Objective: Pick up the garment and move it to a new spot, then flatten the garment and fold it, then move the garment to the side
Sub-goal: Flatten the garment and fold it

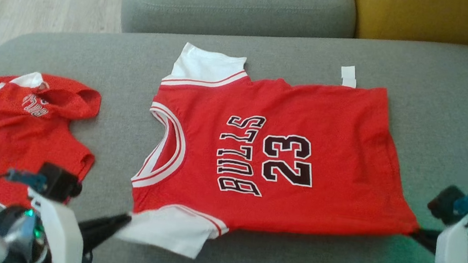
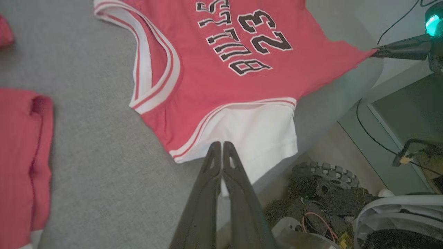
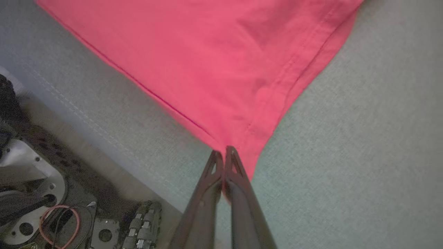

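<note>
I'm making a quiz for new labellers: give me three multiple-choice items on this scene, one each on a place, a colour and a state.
1. Where does the crumpled red garment lie? A) to the robot's left of the jersey B) on top of it C) to the robot's right of it
2. What colour is the sleeve in the left claw? A) yellow B) white C) black
3. The right claw is: A) open B) shut on nothing C) shut on the jersey's hem corner
Key: 1 A, it lies apart at the head view's left; 2 B, white cloth sits in its grip; 3 C, red cloth is pinched in its closed grip.
</note>
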You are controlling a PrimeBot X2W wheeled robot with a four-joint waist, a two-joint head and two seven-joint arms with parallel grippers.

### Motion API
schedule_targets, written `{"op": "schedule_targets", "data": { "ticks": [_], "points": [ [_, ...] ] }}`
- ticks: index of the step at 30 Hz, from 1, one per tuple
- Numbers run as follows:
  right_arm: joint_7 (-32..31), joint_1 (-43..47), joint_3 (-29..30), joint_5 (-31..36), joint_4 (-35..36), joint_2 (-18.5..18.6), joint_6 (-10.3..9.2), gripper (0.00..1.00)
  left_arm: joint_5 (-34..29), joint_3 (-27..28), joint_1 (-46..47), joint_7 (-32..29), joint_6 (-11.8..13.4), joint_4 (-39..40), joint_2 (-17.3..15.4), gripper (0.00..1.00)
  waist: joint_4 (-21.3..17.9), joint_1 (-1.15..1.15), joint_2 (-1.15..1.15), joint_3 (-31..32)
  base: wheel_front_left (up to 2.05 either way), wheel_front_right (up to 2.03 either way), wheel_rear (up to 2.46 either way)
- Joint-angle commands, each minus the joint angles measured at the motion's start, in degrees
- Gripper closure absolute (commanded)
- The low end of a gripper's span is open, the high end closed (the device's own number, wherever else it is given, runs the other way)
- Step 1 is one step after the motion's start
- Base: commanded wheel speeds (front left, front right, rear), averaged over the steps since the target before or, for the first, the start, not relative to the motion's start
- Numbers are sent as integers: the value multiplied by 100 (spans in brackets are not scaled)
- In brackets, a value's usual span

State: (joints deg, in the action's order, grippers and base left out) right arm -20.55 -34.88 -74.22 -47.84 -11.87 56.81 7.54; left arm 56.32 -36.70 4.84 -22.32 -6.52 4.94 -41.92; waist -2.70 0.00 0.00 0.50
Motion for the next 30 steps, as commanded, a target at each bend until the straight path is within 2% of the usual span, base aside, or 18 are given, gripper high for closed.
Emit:
{"op": "schedule_targets", "data": {
  "ticks": [1,10,30],
  "points": [
    [91,-230,87,7,16,222,-5,100,-77,362,577,74,27,132,-165,100,15,0,0,-70,0,0,0],
    [258,-823,93,61,-227,58,-5,100,-293,390,1377,73,15,-87,134,100,59,0,0,-533,0,0,0],
    [558,-1584,87,454,-1300,-747,-5,100,-766,118,3010,461,-68,-1678,940,100,-107,0,0,-1347,0,0,0]
  ]
}}
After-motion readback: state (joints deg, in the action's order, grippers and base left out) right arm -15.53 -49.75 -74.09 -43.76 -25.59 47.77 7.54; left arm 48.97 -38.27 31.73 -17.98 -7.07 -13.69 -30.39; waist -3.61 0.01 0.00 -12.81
